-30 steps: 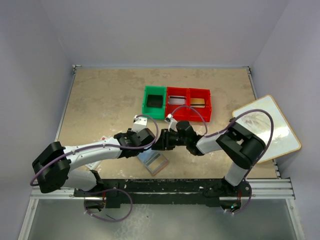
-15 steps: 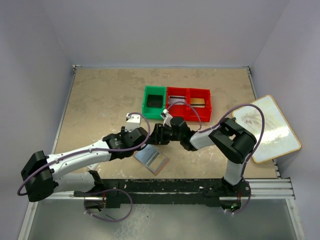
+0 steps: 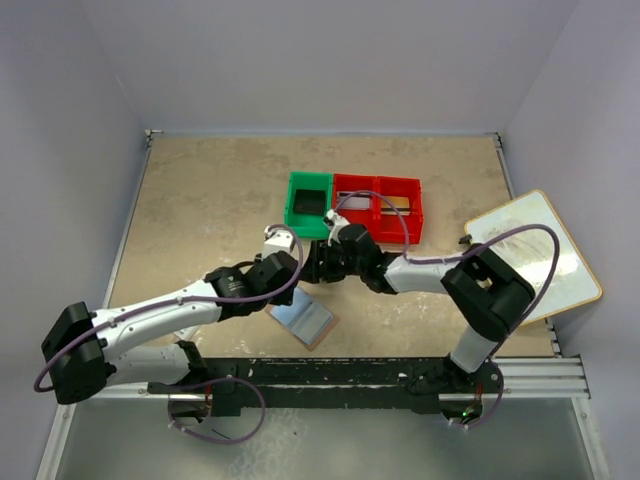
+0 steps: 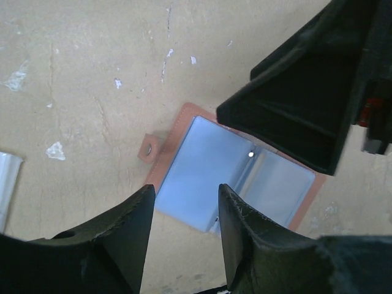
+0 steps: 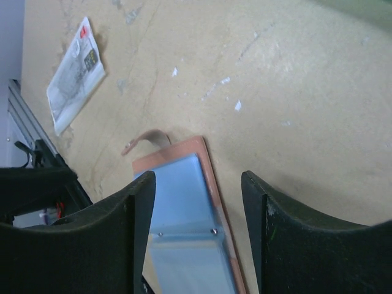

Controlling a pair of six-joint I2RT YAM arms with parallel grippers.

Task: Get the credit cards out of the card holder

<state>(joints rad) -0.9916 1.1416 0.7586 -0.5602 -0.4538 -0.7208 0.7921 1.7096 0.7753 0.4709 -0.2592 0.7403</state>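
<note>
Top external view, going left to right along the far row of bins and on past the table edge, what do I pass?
First the green bin → red two-compartment bin → white wood-rimmed board.

Your left gripper (image 3: 298, 270) and right gripper (image 3: 320, 268) have moved toward 12 o'clock, off the holder (image 3: 301, 318).

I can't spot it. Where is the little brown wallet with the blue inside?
In the top view, the reddish-brown leather-like folding card holder lies open on the tan table, near its front edge, beneath the left gripper and right gripper.
</note>
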